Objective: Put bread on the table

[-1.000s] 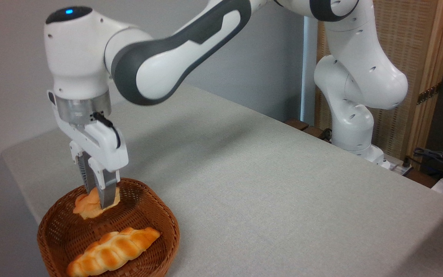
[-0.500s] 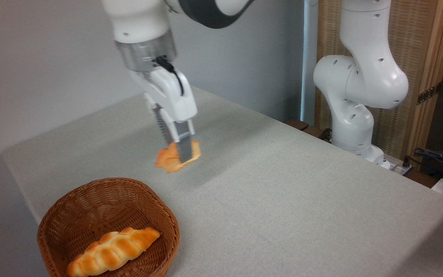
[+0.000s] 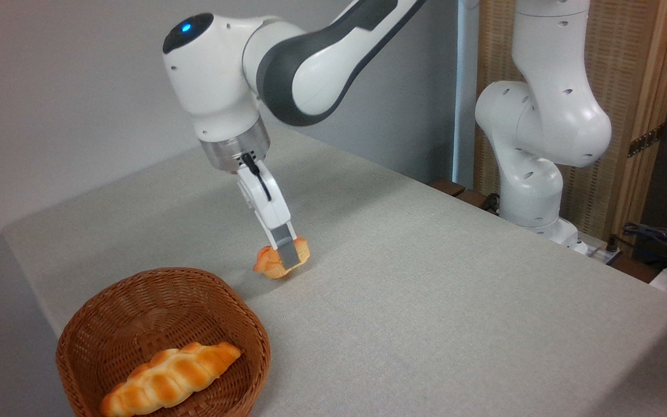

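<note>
Low over table (image 3: 426, 301), end effector (image 3: 285, 255) lowered, releasing bread (image 3: 270, 263)

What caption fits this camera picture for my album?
Gripper releases the bun low over the table, beside the basket.

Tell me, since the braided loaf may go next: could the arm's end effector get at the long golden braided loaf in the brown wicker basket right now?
Probably not yet: the end effector is still letting go of the small round orange bun over the grey cloth table. Otherwise the long golden braided loaf lies uncovered in the open brown wicker basket.
</note>
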You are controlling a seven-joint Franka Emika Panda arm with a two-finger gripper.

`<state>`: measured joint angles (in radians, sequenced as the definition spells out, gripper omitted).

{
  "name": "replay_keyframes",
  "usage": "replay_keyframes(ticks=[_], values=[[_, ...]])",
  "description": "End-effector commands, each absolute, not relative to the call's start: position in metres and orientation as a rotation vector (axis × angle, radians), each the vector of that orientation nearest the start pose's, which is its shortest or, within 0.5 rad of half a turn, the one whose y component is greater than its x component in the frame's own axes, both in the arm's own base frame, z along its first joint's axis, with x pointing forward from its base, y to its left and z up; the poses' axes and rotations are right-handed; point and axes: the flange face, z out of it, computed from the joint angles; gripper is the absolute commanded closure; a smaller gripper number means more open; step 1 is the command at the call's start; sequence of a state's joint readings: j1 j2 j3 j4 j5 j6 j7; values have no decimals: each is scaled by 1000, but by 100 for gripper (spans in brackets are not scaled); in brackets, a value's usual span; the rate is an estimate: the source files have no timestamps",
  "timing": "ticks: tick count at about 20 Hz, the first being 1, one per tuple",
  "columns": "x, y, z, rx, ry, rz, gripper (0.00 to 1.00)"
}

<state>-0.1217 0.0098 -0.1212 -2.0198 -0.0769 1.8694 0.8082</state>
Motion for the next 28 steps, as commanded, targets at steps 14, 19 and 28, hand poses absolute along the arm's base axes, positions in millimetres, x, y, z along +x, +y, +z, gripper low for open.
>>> replay_keyframes(ticks=[14, 19, 28], values=[[526, -139, 449, -2865, 1507, 179, 0], [553, -96, 529, -2947, 1338, 21, 0], [560, -33, 635, -3036, 1174, -43, 0]])
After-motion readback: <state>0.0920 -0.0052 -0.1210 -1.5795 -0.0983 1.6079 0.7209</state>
